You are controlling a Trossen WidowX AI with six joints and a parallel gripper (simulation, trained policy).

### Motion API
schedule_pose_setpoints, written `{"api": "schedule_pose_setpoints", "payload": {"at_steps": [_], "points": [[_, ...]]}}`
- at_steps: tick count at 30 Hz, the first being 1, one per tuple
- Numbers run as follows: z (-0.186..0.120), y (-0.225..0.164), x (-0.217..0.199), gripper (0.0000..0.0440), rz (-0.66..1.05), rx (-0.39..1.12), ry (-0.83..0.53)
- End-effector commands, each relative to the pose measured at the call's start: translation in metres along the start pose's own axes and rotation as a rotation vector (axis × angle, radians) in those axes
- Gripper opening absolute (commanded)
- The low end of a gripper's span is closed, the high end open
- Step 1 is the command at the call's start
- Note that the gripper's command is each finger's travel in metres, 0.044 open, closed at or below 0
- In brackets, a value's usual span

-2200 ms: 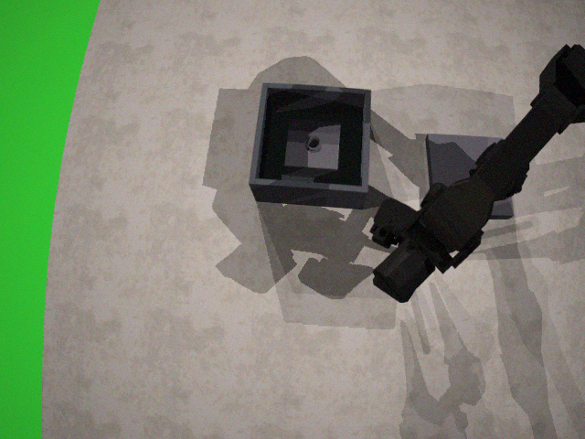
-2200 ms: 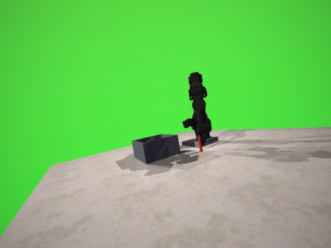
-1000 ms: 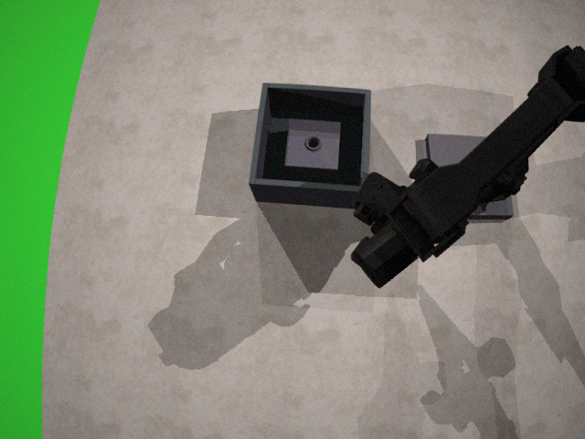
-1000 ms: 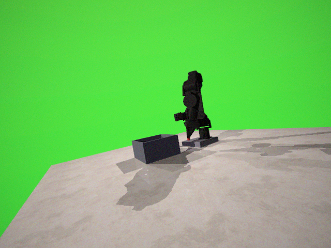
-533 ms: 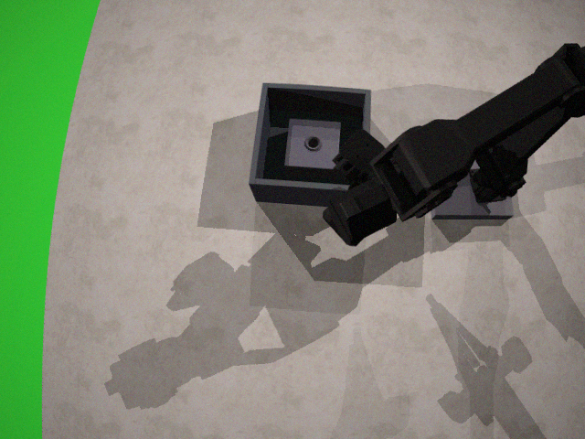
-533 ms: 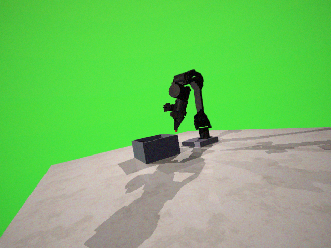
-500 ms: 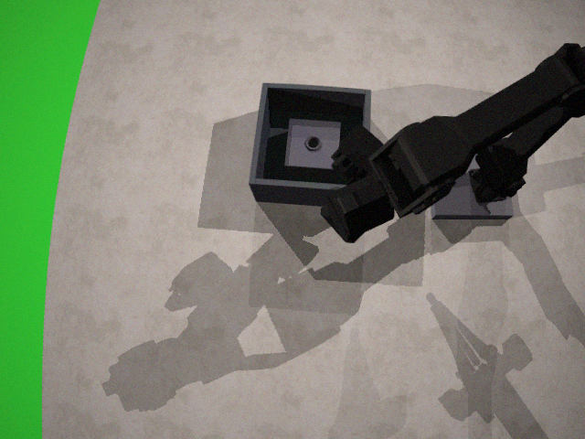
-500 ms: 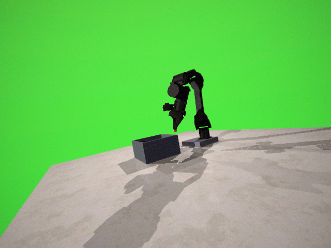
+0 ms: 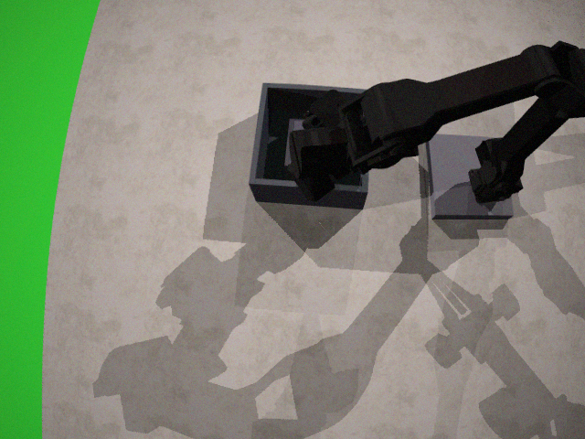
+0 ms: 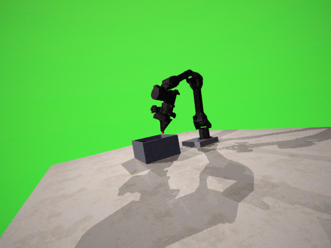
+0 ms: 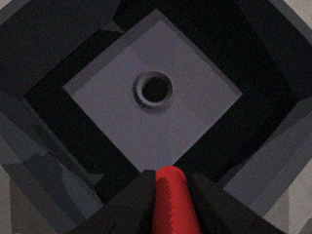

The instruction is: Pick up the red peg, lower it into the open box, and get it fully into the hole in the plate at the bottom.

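The black arm [image 9: 472, 87] [image 10: 198, 99] arches over from its grey base [image 9: 451, 155] [image 10: 188, 143], which sits on the pale table top [image 9: 142, 118] [image 10: 267, 213] well off to one side of the hand and lower down. Below the hand I see the dark, open box [image 9: 256, 136] [image 10: 161, 150] [image 11: 288, 197], its walls standing around the space under the fingertips. On the box's bottom, beneath the hand and ahead of it in the wrist view, lies a square grey plate [image 9: 289, 151] [image 11: 195, 107], with a raised ring [image 11: 137, 90] around its dark round hole. The gripper [image 10: 162, 130] [image 11: 172, 182] itself points down, tilted a little, and it is clamped on the red peg [image 10: 162, 132] [image 11: 175, 207]. The peg sits between the two fingers, its tip poking out past them, above the box's rim in the exterior view and apart from the plate; the hole has nothing red in it.

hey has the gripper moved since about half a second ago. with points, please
Yes. In the top view, the gripper [image 9: 315, 181] [image 10: 162, 130] [image 11: 172, 182] has moved left, from the right side of the open box [image 9: 304, 198] [image 10: 163, 150] [image 11: 26, 138] to over it.
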State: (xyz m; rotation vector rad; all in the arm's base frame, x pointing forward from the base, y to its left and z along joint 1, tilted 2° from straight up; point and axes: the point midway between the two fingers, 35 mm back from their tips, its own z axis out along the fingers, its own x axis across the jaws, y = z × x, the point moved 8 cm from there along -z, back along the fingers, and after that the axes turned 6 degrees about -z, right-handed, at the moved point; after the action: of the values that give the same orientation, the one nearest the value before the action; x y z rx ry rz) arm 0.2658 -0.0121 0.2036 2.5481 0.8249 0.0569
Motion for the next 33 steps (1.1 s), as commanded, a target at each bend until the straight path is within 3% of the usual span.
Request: {"api": "schedule_pose_setpoints", "payload": {"at_steps": [1, 20, 27, 30, 33], "points": [[0.011, 0.012, 0.0, 0.0, -0.001, 0.005, 0.0], [0.07, 0.042, 0.001, 0.0005, -0.128, 0.087, 0.05], [0.088, 0.043, 0.002, 0.0152, -0.171, 0.141, 0.064], [0.089, 0.049, 0.001, 0.0154, -0.199, 0.142, 0.067], [0.088, 0.056, 0.005, 0.0195, -0.209, 0.146, 0.079]]}}
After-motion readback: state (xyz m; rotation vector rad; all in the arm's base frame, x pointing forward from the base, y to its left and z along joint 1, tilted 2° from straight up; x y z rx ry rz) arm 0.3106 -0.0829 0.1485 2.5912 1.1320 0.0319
